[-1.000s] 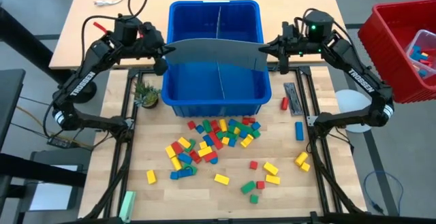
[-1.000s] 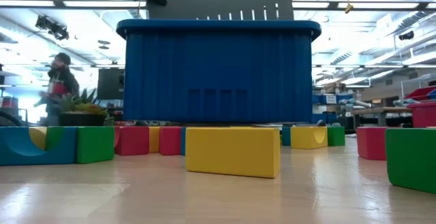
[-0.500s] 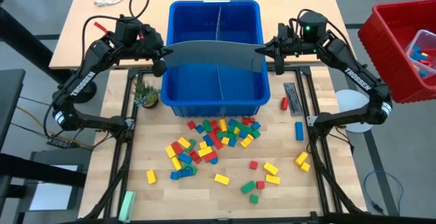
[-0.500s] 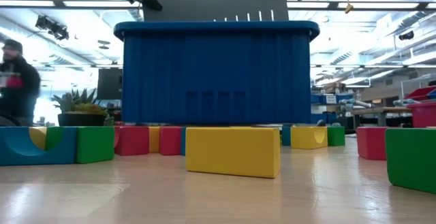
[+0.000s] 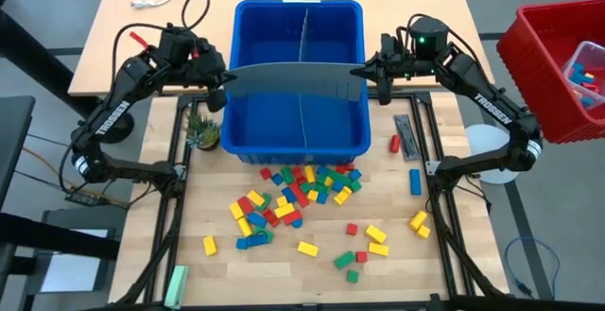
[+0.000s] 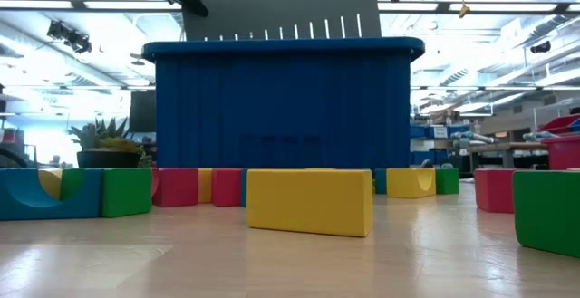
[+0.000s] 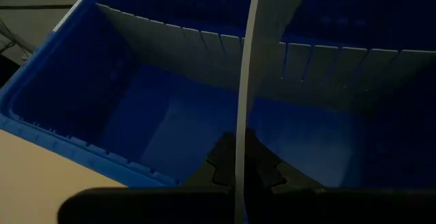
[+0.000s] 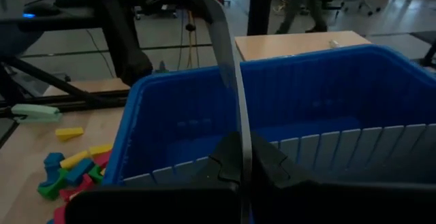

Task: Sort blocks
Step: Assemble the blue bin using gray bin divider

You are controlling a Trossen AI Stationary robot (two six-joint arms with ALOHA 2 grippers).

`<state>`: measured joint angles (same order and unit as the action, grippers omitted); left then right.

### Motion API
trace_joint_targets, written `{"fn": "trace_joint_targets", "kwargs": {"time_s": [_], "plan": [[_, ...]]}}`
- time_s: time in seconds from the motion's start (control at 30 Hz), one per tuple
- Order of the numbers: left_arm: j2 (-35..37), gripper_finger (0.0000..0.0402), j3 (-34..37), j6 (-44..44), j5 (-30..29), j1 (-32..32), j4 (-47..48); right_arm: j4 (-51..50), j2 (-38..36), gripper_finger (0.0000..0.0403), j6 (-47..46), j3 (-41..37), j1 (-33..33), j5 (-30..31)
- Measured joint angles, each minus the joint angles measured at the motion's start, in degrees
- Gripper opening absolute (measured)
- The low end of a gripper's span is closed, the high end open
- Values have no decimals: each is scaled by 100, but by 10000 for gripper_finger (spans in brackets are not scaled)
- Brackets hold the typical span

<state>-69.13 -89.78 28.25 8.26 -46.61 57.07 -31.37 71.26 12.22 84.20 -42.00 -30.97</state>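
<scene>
Grey panel (image 5: 295, 78) spans the blue bin (image 5: 250, 141) at the bench's middle, our left gripper (image 5: 218, 82) and right gripper (image 5: 377, 73) each clamped on one end, while the blocks (image 5: 302, 186) lie scattered toward the bench's near edge.

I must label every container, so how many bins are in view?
2. The blue bin stands on the table, between the two arms. The red bin is at the right edge, beyond the table. Others may be out of view.
</scene>
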Motion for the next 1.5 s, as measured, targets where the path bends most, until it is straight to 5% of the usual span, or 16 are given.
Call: {"fn": "trace_joint_targets", "kwargs": {"time_s": [1.5], "plan": [[25,12,0,304,794,-4,-74,-764,19,0,907,9,-386,510]]}}
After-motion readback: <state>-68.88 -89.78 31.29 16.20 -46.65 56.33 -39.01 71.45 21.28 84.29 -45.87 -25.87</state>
